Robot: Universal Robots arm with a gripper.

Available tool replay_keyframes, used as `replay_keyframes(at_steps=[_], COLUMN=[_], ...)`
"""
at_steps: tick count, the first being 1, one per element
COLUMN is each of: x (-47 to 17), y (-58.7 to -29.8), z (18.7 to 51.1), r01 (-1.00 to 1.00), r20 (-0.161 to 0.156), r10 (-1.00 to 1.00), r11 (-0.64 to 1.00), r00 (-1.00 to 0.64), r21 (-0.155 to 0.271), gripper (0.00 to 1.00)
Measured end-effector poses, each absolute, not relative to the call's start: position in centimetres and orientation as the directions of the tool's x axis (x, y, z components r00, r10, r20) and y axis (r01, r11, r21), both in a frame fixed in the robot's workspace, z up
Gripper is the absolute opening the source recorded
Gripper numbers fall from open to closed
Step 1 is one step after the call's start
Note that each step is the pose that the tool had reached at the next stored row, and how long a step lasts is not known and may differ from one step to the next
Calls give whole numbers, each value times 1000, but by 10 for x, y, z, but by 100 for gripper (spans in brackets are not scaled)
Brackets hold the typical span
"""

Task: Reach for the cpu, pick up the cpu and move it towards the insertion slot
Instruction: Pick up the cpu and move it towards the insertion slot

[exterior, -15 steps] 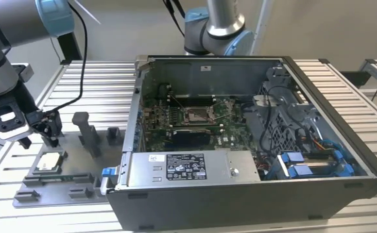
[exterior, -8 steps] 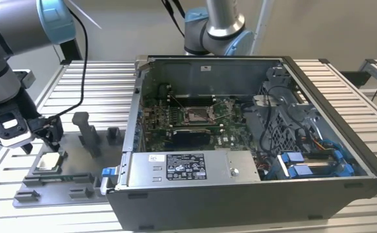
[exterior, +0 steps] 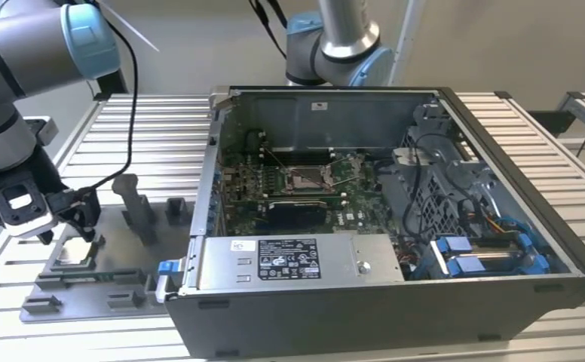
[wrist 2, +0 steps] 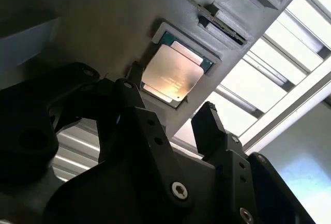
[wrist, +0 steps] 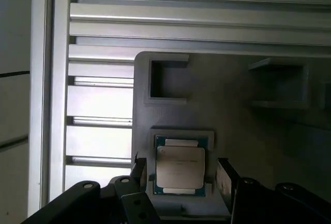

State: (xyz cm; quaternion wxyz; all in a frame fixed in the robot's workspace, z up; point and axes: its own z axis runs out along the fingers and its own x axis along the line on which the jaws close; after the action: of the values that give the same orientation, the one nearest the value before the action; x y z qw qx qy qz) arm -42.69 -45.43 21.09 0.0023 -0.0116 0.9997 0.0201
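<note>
Black-fingered and spread wide, the gripper (wrist: 181, 167) hangs just above the cpu (wrist: 180, 168), one finger on each side of it. In both wrist views there is a gap between each finger and the chip's edge, so the gripper holds nothing and appears to touch nothing.

The step in hand is, by my reading, the end of the reach. The gripper (wrist 2: 166, 97) is lined up over the chip, but the pickup is not yet made. A grasp from here would call for the fingers (wrist 2: 207, 118) to go low enough to meet two opposite edges squarely. They would also have to stay clear of the raised walls of the recess (wrist: 183, 133) that frames the chip.

The cpu (wrist 2: 173, 74) lies flat, pale metal top upward, in that square recess of the grey fixture tray (wrist: 243, 125). In the exterior view the tray (exterior: 121, 275) sits on the slatted metal table (exterior: 534, 143) at the view's left, with the gripper (exterior: 68, 230) over the chip (exterior: 75, 256).

The insertion slot (exterior: 307, 178) is well apart from it, on the motherboard (exterior: 242, 204) inside the open computer case (exterior: 373, 320).
</note>
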Motion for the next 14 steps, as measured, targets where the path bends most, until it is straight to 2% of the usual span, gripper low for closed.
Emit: replay_keyframes(at_steps=[14], x=[-427], y=[-460], z=[197], r01=[-23], r20=[-5], r10=[-23], r11=[999], r00=[-1000], r21=[40], gripper=[100])
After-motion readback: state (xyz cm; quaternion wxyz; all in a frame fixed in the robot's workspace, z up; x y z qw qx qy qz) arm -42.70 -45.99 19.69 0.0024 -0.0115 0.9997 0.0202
